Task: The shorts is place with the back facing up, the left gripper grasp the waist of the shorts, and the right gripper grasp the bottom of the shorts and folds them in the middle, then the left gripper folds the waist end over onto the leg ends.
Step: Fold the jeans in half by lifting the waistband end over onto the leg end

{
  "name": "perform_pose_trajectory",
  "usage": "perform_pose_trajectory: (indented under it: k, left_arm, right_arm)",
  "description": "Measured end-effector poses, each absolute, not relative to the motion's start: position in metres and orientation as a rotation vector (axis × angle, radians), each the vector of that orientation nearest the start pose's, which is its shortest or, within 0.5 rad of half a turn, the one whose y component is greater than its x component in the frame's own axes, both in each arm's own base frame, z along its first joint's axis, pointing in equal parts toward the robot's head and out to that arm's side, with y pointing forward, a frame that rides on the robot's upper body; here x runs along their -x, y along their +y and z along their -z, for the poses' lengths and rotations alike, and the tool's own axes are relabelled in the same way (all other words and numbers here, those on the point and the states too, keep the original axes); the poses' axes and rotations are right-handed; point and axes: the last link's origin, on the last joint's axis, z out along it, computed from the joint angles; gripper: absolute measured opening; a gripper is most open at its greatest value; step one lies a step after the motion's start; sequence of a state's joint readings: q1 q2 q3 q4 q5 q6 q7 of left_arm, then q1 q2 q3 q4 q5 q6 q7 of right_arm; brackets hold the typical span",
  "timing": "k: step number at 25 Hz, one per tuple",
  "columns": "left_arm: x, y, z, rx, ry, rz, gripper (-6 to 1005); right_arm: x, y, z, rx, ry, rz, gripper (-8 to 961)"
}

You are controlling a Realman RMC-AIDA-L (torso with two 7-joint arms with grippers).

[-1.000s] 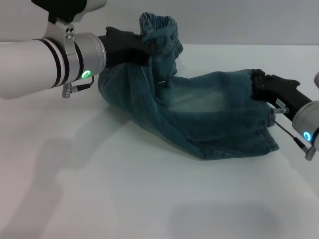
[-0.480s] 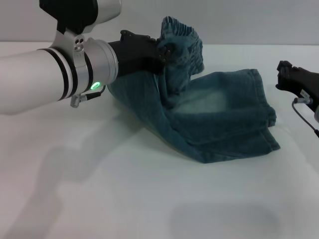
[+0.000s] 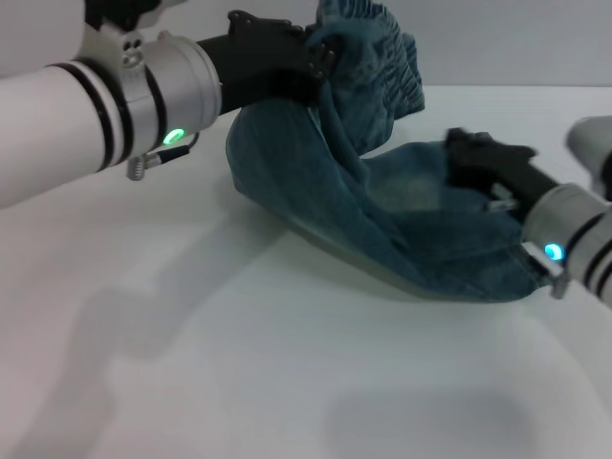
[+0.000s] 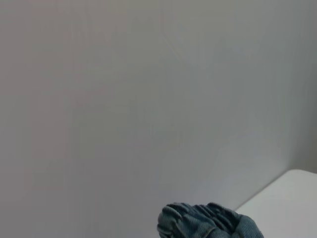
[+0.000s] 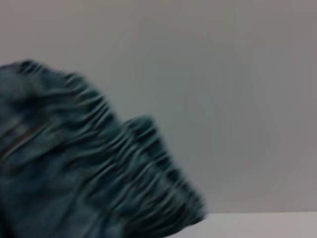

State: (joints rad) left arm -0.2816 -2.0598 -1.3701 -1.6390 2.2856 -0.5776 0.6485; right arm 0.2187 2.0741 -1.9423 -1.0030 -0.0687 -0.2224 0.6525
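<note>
Blue denim shorts (image 3: 402, 229) lie folded lengthwise on the white table (image 3: 191, 363). My left gripper (image 3: 320, 62) is shut on the elastic waist (image 3: 378, 67) and holds it raised above the back of the table, so the cloth hangs down from it. The gathered waist also shows in the left wrist view (image 4: 208, 223) and in the right wrist view (image 5: 74, 163). My right gripper (image 3: 469, 153) hovers over the leg ends on the right side, its black fingers above the denim.
A plain grey wall (image 3: 516, 38) stands behind the table. Bare white tabletop stretches across the front and left. Nothing else stands on it.
My left gripper has carried the waist higher and to the right. My right gripper, which had drawn away to the right edge, has come back in over the leg ends.
</note>
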Motion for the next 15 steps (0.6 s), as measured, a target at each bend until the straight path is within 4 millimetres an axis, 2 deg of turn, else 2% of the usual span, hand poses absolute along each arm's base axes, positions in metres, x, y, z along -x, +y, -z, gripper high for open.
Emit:
perform_pose_trajectory:
  k: [4,5,15]
  left_arm:
    - [0.099,0.353,-0.002,2.268,-0.424,0.500,126]
    - [0.099,0.353,-0.002,2.266,-0.423,0.501,126]
    - [0.096,0.352,-0.006,2.258,-0.411,0.514,127]
  right_arm:
    - [-0.224,0.345,0.080,1.986,0.956,-0.670,70]
    - [-0.215,0.341,0.090,2.024,0.977,-0.686,70]
    - [-0.185,0.328,0.120,2.164,1.001,-0.724,72]
